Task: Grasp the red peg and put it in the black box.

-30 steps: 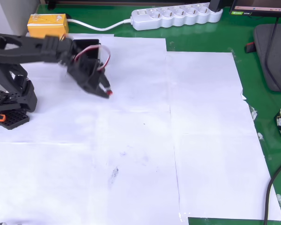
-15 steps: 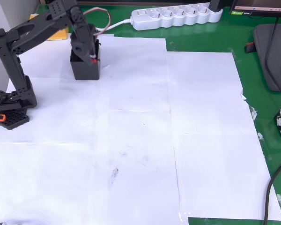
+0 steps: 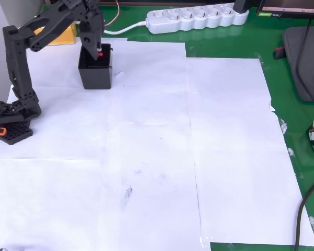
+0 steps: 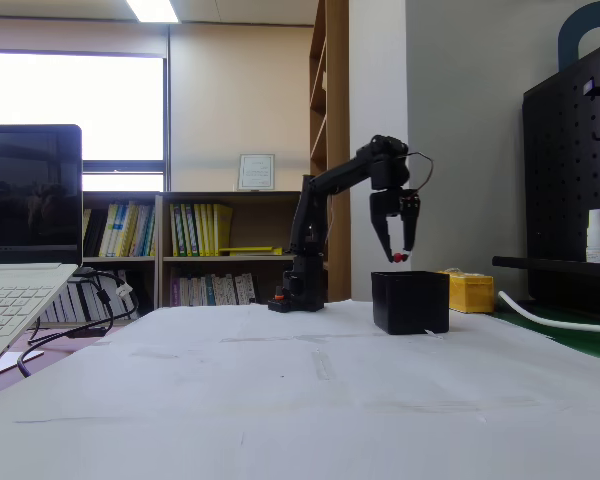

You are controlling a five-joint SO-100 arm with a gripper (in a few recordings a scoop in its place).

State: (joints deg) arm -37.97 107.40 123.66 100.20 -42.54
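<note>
Tool clamped on red peg, just above black box; no legible labels.

The gripper points down above the black box, pinching the red peg at its tips, clear of the rim.

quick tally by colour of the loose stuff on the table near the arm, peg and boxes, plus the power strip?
Red: 1, the red peg, held at the gripper tips above the black box
Black: 1, the black box
Yellow: 1, the yellow box
White: 1, the power strip
Total: 4
</note>
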